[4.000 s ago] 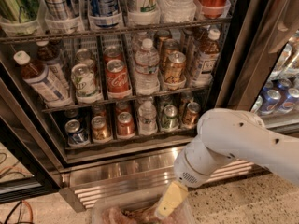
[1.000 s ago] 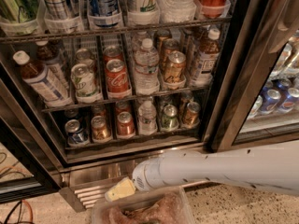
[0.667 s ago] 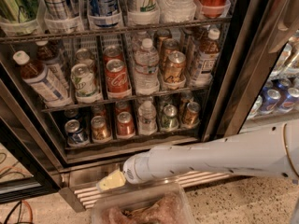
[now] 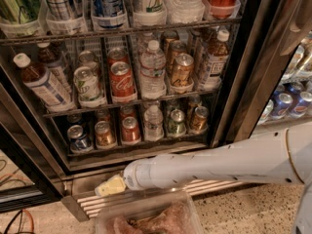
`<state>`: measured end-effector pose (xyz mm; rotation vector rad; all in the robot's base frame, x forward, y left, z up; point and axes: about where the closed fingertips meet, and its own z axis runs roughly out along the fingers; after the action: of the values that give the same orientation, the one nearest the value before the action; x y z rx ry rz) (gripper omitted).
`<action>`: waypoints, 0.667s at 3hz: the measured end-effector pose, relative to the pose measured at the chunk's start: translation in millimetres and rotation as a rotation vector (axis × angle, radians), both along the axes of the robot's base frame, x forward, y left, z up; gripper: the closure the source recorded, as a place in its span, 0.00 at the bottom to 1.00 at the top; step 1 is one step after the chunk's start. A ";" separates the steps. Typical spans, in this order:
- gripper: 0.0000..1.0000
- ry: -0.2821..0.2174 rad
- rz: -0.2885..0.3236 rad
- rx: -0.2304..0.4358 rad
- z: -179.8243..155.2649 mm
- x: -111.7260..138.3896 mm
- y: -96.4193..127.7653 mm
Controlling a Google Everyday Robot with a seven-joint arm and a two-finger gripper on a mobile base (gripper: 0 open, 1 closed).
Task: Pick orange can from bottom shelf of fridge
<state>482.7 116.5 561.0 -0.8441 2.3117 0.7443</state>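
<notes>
The fridge [image 4: 243, 77] stands open in front of me. Its bottom shelf [image 4: 141, 148] holds a row of small cans. From the left these are a blue can, the copper-orange can [image 4: 104, 133], a red can [image 4: 130, 129], a small water bottle, a green can and another copper-coloured can [image 4: 199, 119]. My gripper [image 4: 110, 185] is at the end of the white arm. It sits low in front of the ribbed steel base panel, below the shelf and just under the orange can. It holds nothing.
The middle rack holds larger cans and bottles, among them a red cola can [image 4: 122, 82]. A clear plastic bin [image 4: 146, 217] with brownish contents sits at the bottom edge. Cables [image 4: 17, 218] lie at lower left. The right door [image 4: 287, 101] shows blue cans.
The arm has swung from the lower right across to the left. The gripper has moved left along the base panel and downward.
</notes>
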 end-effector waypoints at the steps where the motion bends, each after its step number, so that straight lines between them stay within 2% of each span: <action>1: 0.00 -0.083 0.014 0.037 9.1 18.6 28.2; 2: 0.00 -0.144 0.019 0.069 14.6 40.7 57.0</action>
<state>523.4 173.5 575.6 -0.8609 2.1421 0.7421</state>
